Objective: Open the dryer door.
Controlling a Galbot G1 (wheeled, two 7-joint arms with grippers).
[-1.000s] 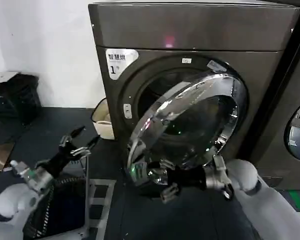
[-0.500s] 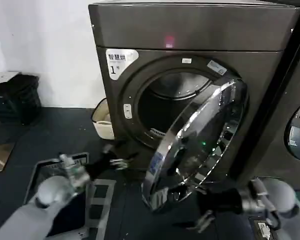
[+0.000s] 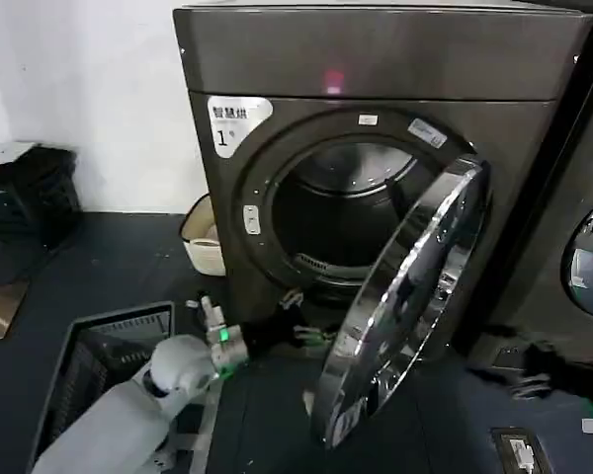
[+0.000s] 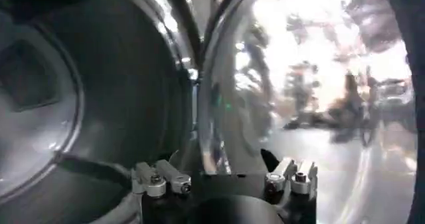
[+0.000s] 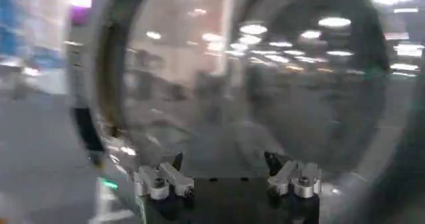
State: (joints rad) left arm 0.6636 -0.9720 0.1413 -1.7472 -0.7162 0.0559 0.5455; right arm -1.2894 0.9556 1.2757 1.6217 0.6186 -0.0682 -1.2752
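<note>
Partly edge-on dryer door (image 3: pixel 405 306), glass hidden.

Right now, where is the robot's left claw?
In the head view the left claw is low in front of the dryer, just below its opening, left of the swung-open dryer door.

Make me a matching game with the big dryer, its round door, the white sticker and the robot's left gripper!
Things:
1. dryer door
2. white "1" sticker
3. left gripper
4. pink light

Where or how:
A. low down, just in front of the drum opening, beside the door's inner side
B. swung wide open, chrome ring turned edge-on
C. on the top panel of the dryer, above the opening
D. upper left of the opening

Pairs: 1-B, 2-D, 3-A, 4-C
</note>
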